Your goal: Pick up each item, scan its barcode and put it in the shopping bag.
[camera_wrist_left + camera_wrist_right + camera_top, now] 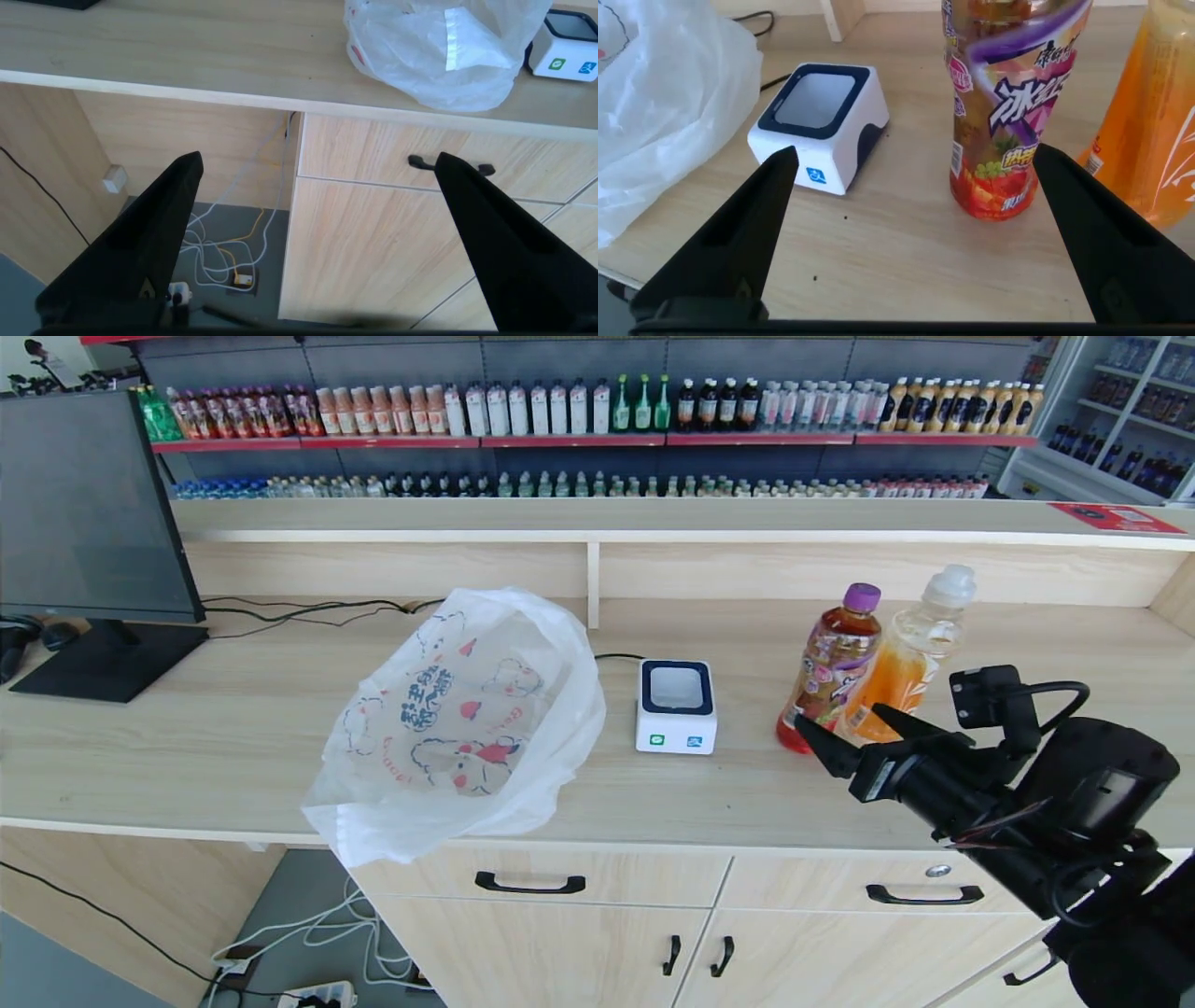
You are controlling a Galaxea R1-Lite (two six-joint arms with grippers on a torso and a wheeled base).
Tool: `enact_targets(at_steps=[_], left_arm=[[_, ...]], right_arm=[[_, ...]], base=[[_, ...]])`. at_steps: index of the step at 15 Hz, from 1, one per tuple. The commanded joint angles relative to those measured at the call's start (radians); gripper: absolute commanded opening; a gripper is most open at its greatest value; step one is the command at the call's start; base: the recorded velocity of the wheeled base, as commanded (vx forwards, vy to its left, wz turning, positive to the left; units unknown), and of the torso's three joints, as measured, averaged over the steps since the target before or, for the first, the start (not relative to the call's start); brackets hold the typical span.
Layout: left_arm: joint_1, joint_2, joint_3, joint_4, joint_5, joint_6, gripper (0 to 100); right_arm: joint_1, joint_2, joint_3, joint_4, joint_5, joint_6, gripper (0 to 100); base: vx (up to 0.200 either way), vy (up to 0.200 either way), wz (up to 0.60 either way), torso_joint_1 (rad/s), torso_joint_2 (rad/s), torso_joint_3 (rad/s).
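The left gripper hangs released, fingers spread, below the front edge of the surface, well left of the scanner. The shopping bag lies slumped just left of the scanner, its lower part spilling over the front edge. I cannot tell how wide its mouth stands open. Right of the scanner the purple-capped bottle stands upright, with the orange bottle close against its side away from the scanner.

The right gripper is released, jaws wide, low in front of both bottles and around neither. A sound grasp probably means closing on the purple-capped bottle at mid-body. The gap between the bottles looks tight, so the outer finger could tip the orange bottle. Coming in square from the front seems safest.

Bare surface between the scanner and the purple-capped bottle leaves room for the carry. The raised ledge behind the scanner limits reach rearward.
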Motion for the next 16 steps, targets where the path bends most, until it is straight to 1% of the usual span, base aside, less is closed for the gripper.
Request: enact_targets(at_steps=[1,5,7,14,16], left_arm=[[0.0,0.0,0.0,0.0,0.0,0.001,100],[0.0,0.0,0.0,0.0,0.0,0.001,100],[0.0,0.0,0.0,0.0,0.0,0.001,100],[0.0,0.0,0.0,0.003,0.0,-0.001,100],[0.0,0.0,0.0,0.0,0.0,-0.001,100]], right_arm=[[-0.022,0.08,-0.058,-0.003,0.0,-0.003,100],[-0.07,0.116,-0.095,-0.003,0.002,-0.014,100],[-0.106,0.128,-0.147,-0.003,0.006,-0.023,100],[-0.111,0.157,-0.197,-0.003,0.025,-0.024,100],[-0.111,0.185,-0.245,-0.003,0.025,-0.029,100]], base=[[0.0,0.0,0.0,0.0,0.0,0.0],[0.0,0.0,0.0,0.0,0.0,0.0],[0.0,0.0,0.0,0.0,0.0,0.0],[0.0,0.0,0.0,0.0,0.0,0.0],[0.0,0.0,0.0,0.0,0.0,0.0]])
